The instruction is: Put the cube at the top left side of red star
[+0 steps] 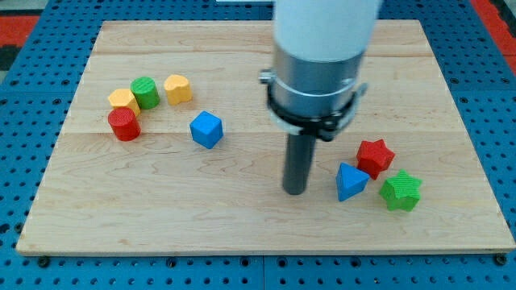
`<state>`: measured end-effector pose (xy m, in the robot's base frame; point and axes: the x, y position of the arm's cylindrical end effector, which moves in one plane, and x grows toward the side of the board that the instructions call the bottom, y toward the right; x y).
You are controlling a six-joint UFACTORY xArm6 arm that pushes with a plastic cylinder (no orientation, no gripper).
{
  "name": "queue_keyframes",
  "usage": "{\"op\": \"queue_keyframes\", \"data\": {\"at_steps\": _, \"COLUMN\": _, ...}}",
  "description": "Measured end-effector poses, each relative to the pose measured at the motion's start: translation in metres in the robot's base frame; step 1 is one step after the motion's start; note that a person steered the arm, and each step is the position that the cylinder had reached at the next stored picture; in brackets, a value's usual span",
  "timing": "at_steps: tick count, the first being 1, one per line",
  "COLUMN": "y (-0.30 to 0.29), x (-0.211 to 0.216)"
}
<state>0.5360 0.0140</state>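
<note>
A blue cube (206, 129) lies on the wooden board left of centre. A red star (375, 156) lies at the right, with a blue triangle block (351, 181) touching its lower left and a green star (401, 191) at its lower right. My tip (294, 192) rests on the board between the cube and the triangle block, well to the right of the cube and close to the left of the triangle block. It touches no block.
A cluster sits at the left: a yellow block (123, 100), a green cylinder (146, 93), a yellow block (177, 89) and a red cylinder (124, 125). The board (242, 234) lies on a blue pegboard surface.
</note>
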Motion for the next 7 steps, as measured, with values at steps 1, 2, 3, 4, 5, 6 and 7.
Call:
{"op": "queue_keyframes", "data": {"at_steps": 1, "y": -0.135, "x": -0.024}}
{"op": "queue_keyframes", "data": {"at_steps": 2, "y": -0.195, "x": -0.082}}
{"op": "queue_keyframes", "data": {"at_steps": 3, "y": -0.135, "x": -0.089}}
{"op": "queue_keyframes", "data": {"at_steps": 4, "y": -0.09, "x": -0.091}}
{"op": "queue_keyframes", "data": {"at_steps": 5, "y": -0.111, "x": -0.091}}
{"op": "queue_keyframes", "data": {"at_steps": 6, "y": -0.053, "x": -0.092}}
{"op": "queue_keyframes", "data": {"at_steps": 7, "y": -0.028, "x": -0.095}}
